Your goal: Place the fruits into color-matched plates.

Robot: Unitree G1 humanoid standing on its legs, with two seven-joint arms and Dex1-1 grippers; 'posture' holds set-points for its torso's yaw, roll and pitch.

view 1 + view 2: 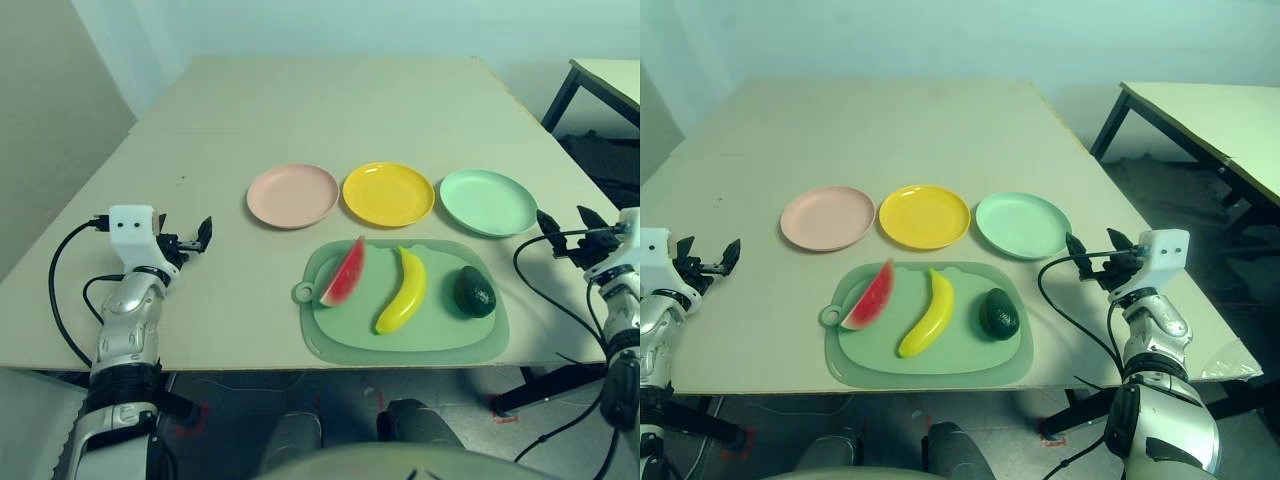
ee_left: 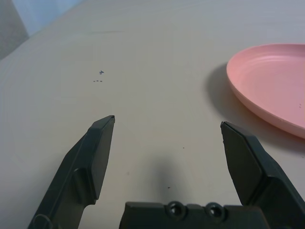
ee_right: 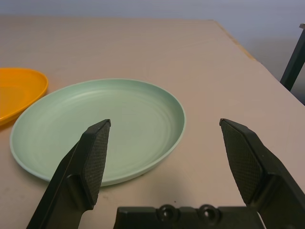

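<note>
Here I see the watermelon wedge (image 1: 344, 273), banana (image 1: 402, 291) and avocado (image 1: 475, 292) on the green mat (image 1: 340, 340), plates (image 1: 292, 195) bare, with left gripper (image 1: 193, 238) and right gripper (image 1: 1093, 250) both spread apart.

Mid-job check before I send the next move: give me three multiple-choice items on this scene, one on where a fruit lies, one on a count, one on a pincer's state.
1. Where does the banana lie?
A. On the yellow plate
B. On the green mat, between watermelon and avocado
C. On the bare table

2. How many plates hold a fruit?
A. None
B. One
C. Three

3. How is the right pincer?
A. Shut on the avocado
B. Shut, holding nothing
C. Open, holding nothing

Answers:
1 B: it rests on the green mat between the watermelon wedge and the avocado.
2 A: the pink plate, yellow plate and mint green plate are all bare.
3 C: its fingers stand wide apart before the mint green plate.
</note>
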